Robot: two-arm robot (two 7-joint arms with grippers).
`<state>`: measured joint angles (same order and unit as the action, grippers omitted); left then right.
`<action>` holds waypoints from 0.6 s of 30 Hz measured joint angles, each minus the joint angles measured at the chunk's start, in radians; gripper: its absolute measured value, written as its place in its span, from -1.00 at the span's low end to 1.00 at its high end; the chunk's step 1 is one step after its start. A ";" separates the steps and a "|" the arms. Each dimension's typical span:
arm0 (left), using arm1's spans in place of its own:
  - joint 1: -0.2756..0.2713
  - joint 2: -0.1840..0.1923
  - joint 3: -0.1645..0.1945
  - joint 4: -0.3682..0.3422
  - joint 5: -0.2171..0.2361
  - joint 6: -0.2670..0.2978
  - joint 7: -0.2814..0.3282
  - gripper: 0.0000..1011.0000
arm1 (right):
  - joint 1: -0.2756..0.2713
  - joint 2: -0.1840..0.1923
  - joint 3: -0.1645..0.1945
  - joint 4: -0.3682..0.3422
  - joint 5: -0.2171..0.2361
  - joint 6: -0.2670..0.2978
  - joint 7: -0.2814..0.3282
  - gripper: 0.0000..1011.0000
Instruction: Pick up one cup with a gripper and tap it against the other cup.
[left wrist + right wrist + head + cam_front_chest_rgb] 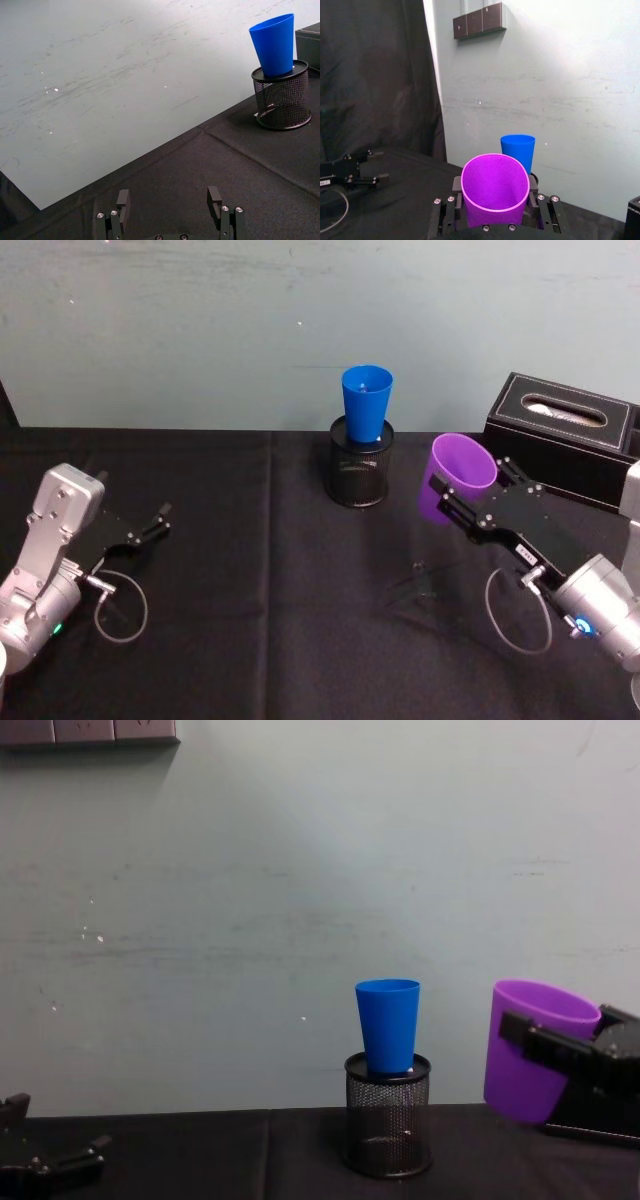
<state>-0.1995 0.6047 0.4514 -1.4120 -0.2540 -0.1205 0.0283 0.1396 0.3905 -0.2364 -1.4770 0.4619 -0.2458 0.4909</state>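
Note:
My right gripper (458, 500) is shut on the purple cup (458, 476), holding it tilted in the air above the table, right of the blue cup (366, 402). The blue cup stands upright on an upturned black mesh pen holder (360, 472) at the back centre. A gap separates the two cups. In the right wrist view the purple cup (495, 187) sits between the fingers (445, 212), with the blue cup (518, 151) beyond it. In the chest view the purple cup (525, 1045) hangs right of the blue cup (389, 1023). My left gripper (155, 520) rests open at the left.
A black tissue box (570, 435) stands at the back right, just behind the right arm. The table wears a black cloth (250, 620), and a pale wall (200, 330) runs close behind the pen holder. Grey cable loops hang by both wrists.

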 joint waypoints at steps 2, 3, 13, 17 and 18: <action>0.000 0.000 0.000 0.000 0.000 0.000 0.000 1.00 | -0.002 0.003 0.005 -0.012 0.001 0.003 -0.002 0.45; 0.000 0.000 0.000 0.000 0.000 0.000 0.000 1.00 | -0.002 0.003 0.005 -0.012 0.001 0.003 -0.002 0.45; 0.000 0.000 0.000 0.000 0.000 0.000 0.000 1.00 | -0.004 0.006 0.007 -0.019 0.000 0.006 -0.004 0.45; 0.000 0.000 0.000 0.000 0.000 0.000 0.000 1.00 | -0.003 0.006 0.006 -0.017 0.000 0.006 -0.004 0.45; 0.000 0.000 0.000 0.000 0.000 0.000 0.000 1.00 | -0.003 0.006 0.006 -0.017 0.000 0.006 -0.004 0.45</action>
<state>-0.1995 0.6047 0.4514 -1.4120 -0.2539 -0.1205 0.0283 0.1364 0.3966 -0.2301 -1.4939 0.4617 -0.2397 0.4872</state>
